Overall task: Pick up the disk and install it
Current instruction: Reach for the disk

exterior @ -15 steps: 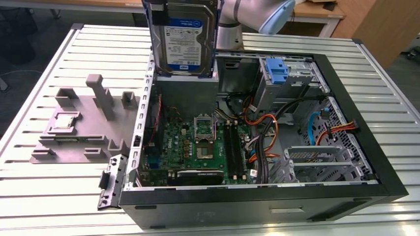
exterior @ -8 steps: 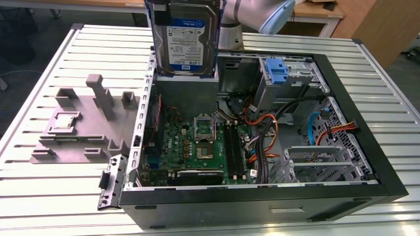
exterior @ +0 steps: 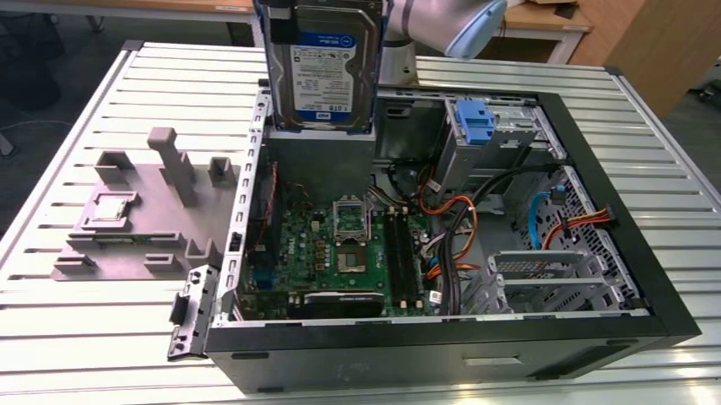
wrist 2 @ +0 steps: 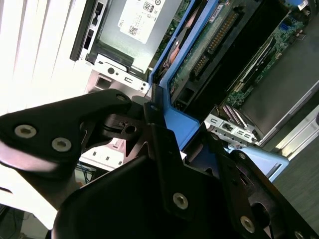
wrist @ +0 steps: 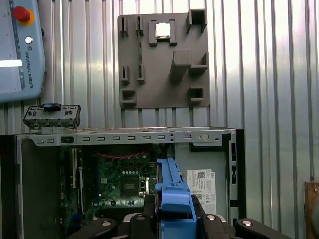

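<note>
Gripper (wrist: 174, 221): black fingers (wrist: 207, 219) clamped on either side of the blue carrier edge, seen in both wrist views; jaws narrow, holding the disk.
Disk (exterior: 321, 67): in the air, upright, label facing the ext. camera, blue carrier down both long edges. It hangs over the far side of the PC case, clear of everything inside.
Disk underside: green circuit board w/ connector row, in the second wrist view (wrist 2: 212, 42).
Arm (exterior: 451, 25): grey-white link behind the disk, at the top of the exterior view.
PC case (exterior: 451, 342): lies on its side, side panel off, open upward.
In the case: green motherboard (exterior: 338, 253), orange and black cables (exterior: 451, 224), grey metal box w/ white sticker (wrist: 202, 184) directly below the disk, drive cage w/ bare blue bracket (exterior: 479, 122) (no label visible on it).
Fixture plate (exterior: 135, 224): grey, moulded slots and posts, beside the case on the exterior view's left.
In the fixture: one square chip (exterior: 110, 207) in a recess; a thin green memory stick in a pair of slots; other slots hold nothing I can make out.
Table (exterior: 113, 337): slatted metal, carries case and fixture.
Pendant (wrist: 20, 50): grey, red button, on the table.
</note>
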Controlling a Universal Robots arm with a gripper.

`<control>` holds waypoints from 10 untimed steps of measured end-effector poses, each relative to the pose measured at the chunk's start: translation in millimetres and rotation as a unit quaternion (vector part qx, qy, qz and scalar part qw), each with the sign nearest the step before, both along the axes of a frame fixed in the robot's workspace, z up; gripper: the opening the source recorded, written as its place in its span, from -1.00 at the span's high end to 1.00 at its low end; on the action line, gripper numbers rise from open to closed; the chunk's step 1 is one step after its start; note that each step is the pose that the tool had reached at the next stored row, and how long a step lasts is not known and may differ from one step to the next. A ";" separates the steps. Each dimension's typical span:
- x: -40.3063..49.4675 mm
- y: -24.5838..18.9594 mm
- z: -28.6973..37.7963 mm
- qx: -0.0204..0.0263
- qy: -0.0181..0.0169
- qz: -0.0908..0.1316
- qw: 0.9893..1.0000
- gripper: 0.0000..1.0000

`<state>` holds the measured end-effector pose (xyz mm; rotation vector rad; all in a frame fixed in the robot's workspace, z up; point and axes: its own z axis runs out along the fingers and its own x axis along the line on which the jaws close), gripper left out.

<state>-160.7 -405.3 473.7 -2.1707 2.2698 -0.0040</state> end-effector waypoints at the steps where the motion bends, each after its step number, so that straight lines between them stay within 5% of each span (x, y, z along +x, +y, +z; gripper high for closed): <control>1: 0.6 0.0 0.0 0.000 0.000 0.000 1.000 0.26; 10: 6.5 0.0 0.0 0.000 0.000 0.000 1.000 0.26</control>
